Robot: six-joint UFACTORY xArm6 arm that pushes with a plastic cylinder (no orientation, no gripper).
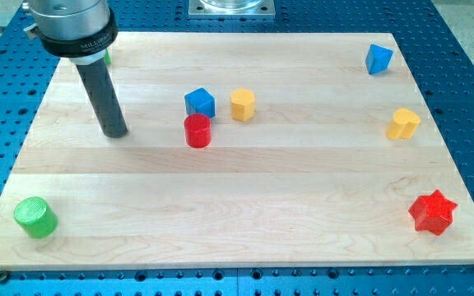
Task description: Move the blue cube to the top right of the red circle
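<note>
The blue cube (pixel 200 102) sits on the wooden board, touching the top edge of the red circle, a red cylinder (pixel 197 131), and slightly to its right. My tip (pixel 115 131) rests on the board to the left of both, about level with the red cylinder and well apart from it. A second blue block (pixel 378 58) lies near the board's top right corner.
A yellow hexagonal block (pixel 242 104) stands just right of the blue cube. A yellow heart block (pixel 403 123) is at the right, a red star (pixel 432 211) at the bottom right, a green cylinder (pixel 35 217) at the bottom left. A green block (pixel 107 57) shows partly behind the rod.
</note>
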